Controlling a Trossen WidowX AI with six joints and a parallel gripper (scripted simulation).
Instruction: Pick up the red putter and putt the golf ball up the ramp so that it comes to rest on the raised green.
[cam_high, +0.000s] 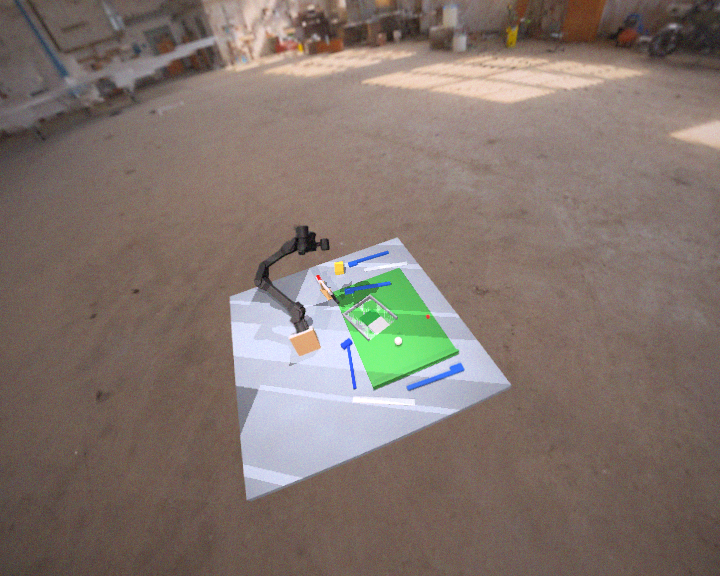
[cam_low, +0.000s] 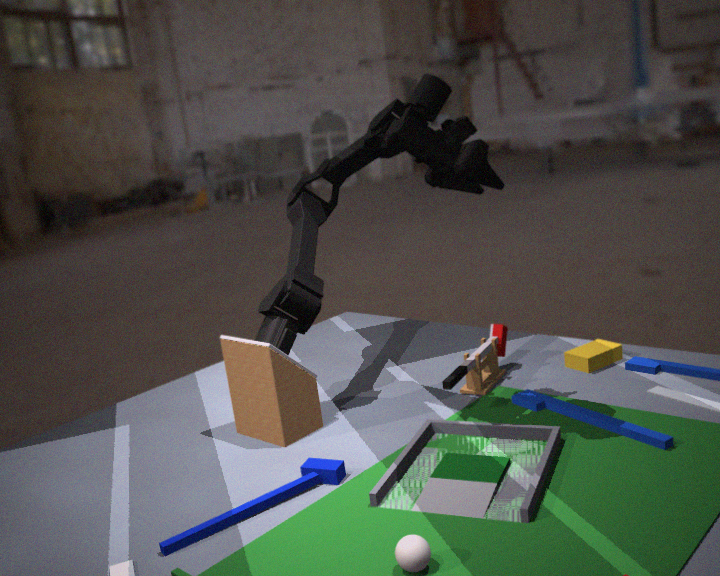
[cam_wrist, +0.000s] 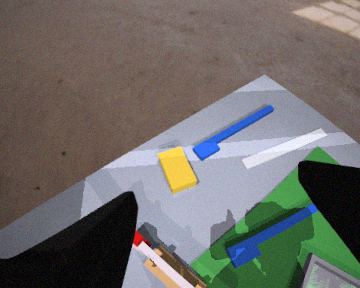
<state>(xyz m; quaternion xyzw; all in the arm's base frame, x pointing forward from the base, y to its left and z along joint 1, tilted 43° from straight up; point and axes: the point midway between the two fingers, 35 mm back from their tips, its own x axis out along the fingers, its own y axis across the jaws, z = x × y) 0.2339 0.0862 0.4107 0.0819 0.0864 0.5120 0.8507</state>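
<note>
The gripper (cam_wrist: 215, 214) hangs high in the air with its jaws spread wide and nothing between them; its two dark fingers frame the wrist view at left and right. Below the gap, toward the left finger, the red putter (cam_wrist: 164, 263) rests tilted on a small wooden stand (cam_low: 482, 369). Its long axis runs diagonally: the red head (cam_low: 498, 339) is raised and points away from the green mat (cam_low: 630, 498), while the dark grip end (cam_low: 454, 377) slopes down to the table beside the mat's near corner. The white shaft crosses the stand's top.

Just beyond the stand, a blue putter (cam_wrist: 269, 234) lies on the mat, near the red one but not touching it. Farther out sit a yellow block (cam_wrist: 178, 169), another blue putter (cam_wrist: 231, 133) and a white strip (cam_wrist: 284, 148), all close to the table's (cam_low: 60, 480) far edge.

On the mat, the grey-walled raised green (cam_low: 468, 474) with its ramp stands nearer than the blue putter. The golf ball (cam_low: 412, 552) lies on the mat past the ramp's foot, well apart from the gripper. A brown box (cam_low: 270, 390) stands at the arm's base, and a third blue putter (cam_low: 252, 507) lies beside the mat's edge.
</note>
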